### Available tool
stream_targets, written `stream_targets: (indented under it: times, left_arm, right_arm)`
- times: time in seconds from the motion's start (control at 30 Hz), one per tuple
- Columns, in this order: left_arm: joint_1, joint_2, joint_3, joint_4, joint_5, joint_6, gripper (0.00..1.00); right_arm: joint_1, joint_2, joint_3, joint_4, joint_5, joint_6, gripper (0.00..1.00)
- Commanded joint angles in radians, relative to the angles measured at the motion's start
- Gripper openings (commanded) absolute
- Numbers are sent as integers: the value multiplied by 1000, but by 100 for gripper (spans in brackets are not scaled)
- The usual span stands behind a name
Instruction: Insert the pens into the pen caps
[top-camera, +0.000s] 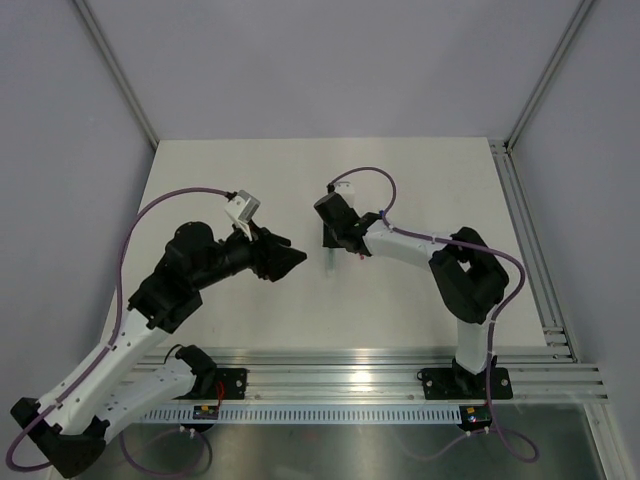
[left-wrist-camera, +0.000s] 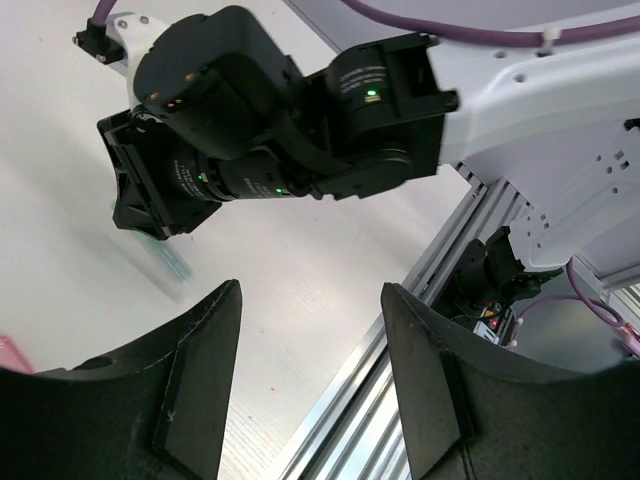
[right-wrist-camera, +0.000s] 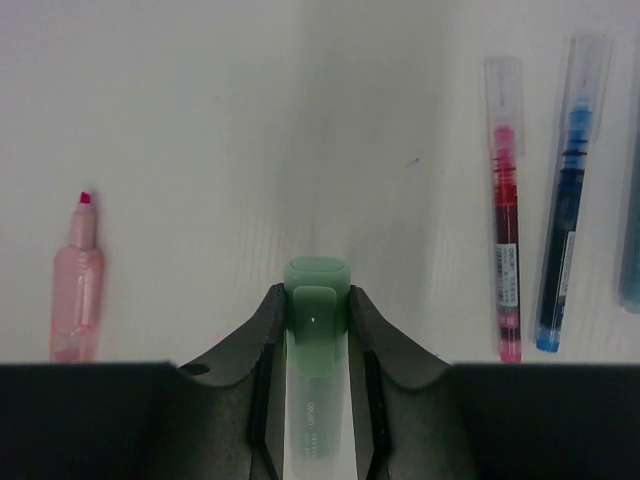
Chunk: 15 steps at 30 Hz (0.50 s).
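The right gripper (right-wrist-camera: 316, 297) clamps a green pen (right-wrist-camera: 317, 400) lengthwise, its cap (right-wrist-camera: 317, 278) pointing to twelve o'clock. The left gripper (left-wrist-camera: 310, 300) has its jaws spread, nothing between them. Beside the right gripper, an uncapped pink pen (right-wrist-camera: 77, 290) lies at nine o'clock, and a red pen (right-wrist-camera: 505, 230) and blue pen (right-wrist-camera: 562, 220), both clear-capped, at two.

Bright diffuse light, soft shadows, blurry close-ups

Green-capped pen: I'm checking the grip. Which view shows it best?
Right wrist: the green-capped pen sits centred and sharp, clamped in the right gripper. Left wrist shows only a blurred green sliver below that gripper; top external barely shows it.
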Motion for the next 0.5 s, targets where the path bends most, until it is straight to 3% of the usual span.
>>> stream_targets:
  times: [0.0,0.17,0.23,0.47]
  left_arm:
    - [9,-31,48,29,-54,28,60]
    - [15,-54,46,29,-59,25,61]
    - [15,-55,46,29,-57,24,61]
    - [16,-60,48,26,-67,24,64]
  right_arm:
    - [-45,73,110,-26,-12,-84,0]
    - [-78,159,173,-78,-3,-103,0]
    - [-80,190,196,-96,24,-104,5]
    - [-86,199,239,-150,60,-84,46]
